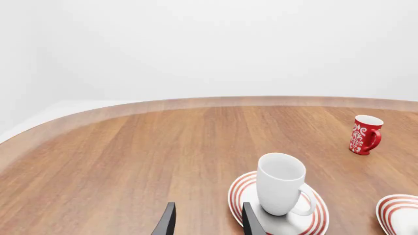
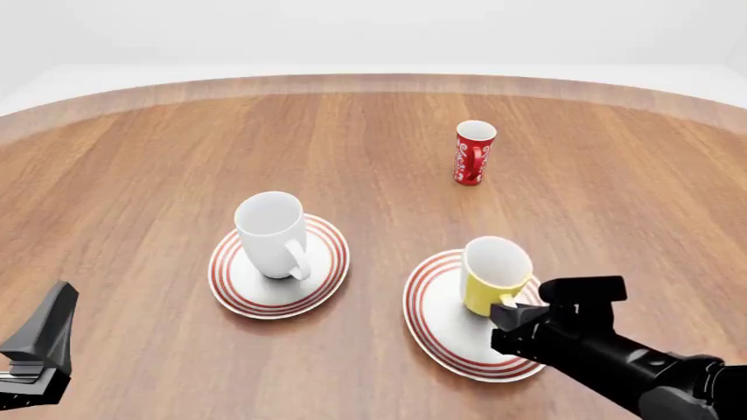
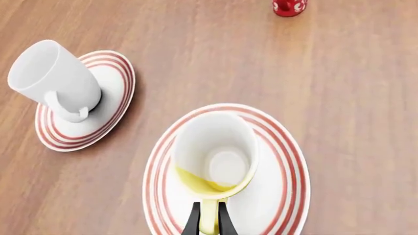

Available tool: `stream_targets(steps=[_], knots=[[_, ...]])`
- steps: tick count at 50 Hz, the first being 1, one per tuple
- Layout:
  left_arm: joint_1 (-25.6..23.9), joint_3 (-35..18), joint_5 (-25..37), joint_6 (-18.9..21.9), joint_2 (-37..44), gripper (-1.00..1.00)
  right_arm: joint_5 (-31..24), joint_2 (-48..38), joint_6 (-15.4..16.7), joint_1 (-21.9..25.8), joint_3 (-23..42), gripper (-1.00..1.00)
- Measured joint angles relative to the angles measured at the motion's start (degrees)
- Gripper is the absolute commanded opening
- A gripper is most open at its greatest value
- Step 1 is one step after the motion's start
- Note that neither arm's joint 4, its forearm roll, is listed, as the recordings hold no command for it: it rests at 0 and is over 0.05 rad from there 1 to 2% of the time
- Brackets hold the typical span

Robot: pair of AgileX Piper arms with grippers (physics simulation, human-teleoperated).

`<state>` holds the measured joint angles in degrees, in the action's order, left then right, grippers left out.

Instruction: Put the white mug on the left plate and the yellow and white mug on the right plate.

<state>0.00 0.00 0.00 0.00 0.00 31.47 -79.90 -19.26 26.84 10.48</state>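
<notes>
Right end effector [image 3: 208, 220] pinching yellow and white mug [image 3: 216, 159] handle, on right plate [image 3: 281, 196].

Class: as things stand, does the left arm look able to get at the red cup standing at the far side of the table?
Probably not easily. The red cup stands far off on the right half, beyond the white mug on its plate. The left gripper is back at the near left edge, so the mug lies roughly across a direct path.
</notes>
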Motion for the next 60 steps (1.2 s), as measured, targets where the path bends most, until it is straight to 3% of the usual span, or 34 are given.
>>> stream_targets(steps=[6,7,32,60], knots=[[0.00,0.00,0.00,0.00,0.00,1.00,0.23,-0.36,0.05,-0.08,-0.04,-1.00],[0.00,0.00,0.00,0.00,0.00,1.00,0.25,-0.40,0.06,-0.10,-0.03,1.00],[0.00,0.00,0.00,0.00,0.00,1.00,-1.00,1.25,0.02,-0.66,0.08,1.00],[0.00,0.00,0.00,0.00,0.00,1.00,-13.77,16.92,1.98,-1.67,1.43,1.00]])
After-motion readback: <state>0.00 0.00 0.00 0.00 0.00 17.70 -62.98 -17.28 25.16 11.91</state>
